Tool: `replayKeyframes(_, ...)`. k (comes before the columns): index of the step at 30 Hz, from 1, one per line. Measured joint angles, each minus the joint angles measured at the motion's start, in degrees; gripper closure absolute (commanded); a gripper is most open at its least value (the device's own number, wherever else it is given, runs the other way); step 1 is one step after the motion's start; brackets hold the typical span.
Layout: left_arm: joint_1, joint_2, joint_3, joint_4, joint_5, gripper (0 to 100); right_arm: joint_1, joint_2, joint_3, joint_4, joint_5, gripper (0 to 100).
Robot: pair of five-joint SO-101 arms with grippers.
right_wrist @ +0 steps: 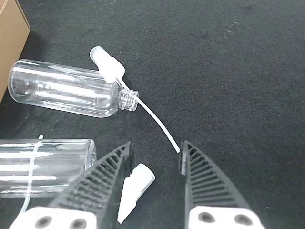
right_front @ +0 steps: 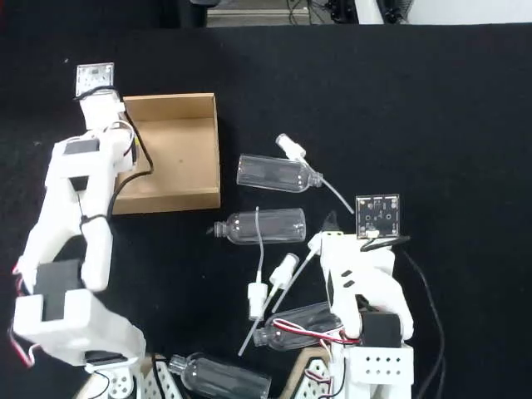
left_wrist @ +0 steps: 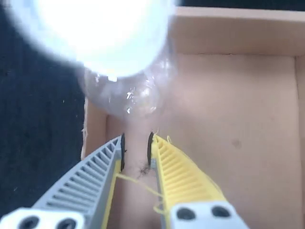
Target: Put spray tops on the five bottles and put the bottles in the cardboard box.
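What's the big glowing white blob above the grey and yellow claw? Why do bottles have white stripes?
Left wrist view: the blob looks like the white spray top on a clear bottle, blurred and near the camera. Right wrist view: the stripes are light glinting off a lying bottle. High view: the same glints on that bottle.

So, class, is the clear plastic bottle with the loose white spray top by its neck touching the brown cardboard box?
Apart. The high view shows a strip of black table between the clear plastic bottle and the brown cardboard box.
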Motion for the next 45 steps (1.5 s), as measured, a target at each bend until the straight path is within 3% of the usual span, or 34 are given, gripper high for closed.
replayKeyframes(21,0.18,15.03,-13.10,0.00,0.00,90,0.00,0.00,0.00,0.00,0.00,86.1)
replayKeyframes(33,0.18,15.74,-14.24,1.05,0.00,90,0.00,0.00,0.00,0.00,0.00,86.1)
replayKeyframes(45,0.18,8.26,-18.37,21.71,0.18,90,0.00,0.00,0.00,0.00,0.00,86.1)
